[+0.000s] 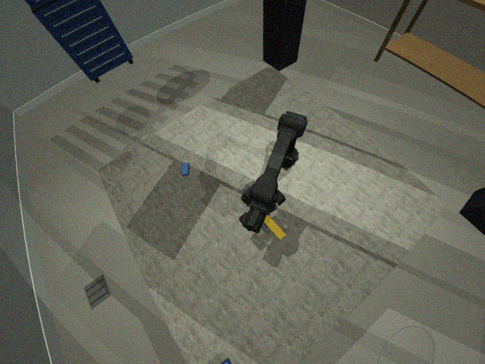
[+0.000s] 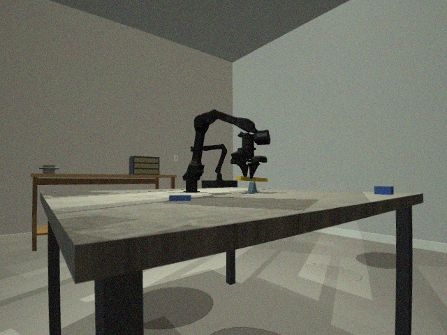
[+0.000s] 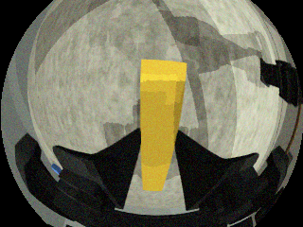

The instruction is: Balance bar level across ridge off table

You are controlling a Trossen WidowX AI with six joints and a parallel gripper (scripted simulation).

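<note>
Pale walls meet in a corner behind the bench [image 2: 230,230], with grey wall to one side and bluish wall to the other; across the bench lie bands of shadow. Over it the arm [image 1: 273,160] [image 2: 199,140] reaches out and points its gripper [image 2: 249,176] [image 3: 158,132] downward, the fingers clamped on the sides of the yellow bar [image 1: 275,227] [image 2: 251,179] [image 3: 160,109]. From where I stand the bar looks close to level, right above the blue ridge [image 2: 252,187]; whether it already touches the ridge's top I cannot tell.

Setting it down seems the step in hand; I would lower it straight and slowly, with the bar's middle over the crest, until the ridge takes the weight; then part the fingers evenly, since a drag from one side could tip it, and lift straight away. Two blue blocks [image 2: 179,197] [image 2: 383,190] sit well apart from the work; as for brands, labels or writing, I can read none.
</note>
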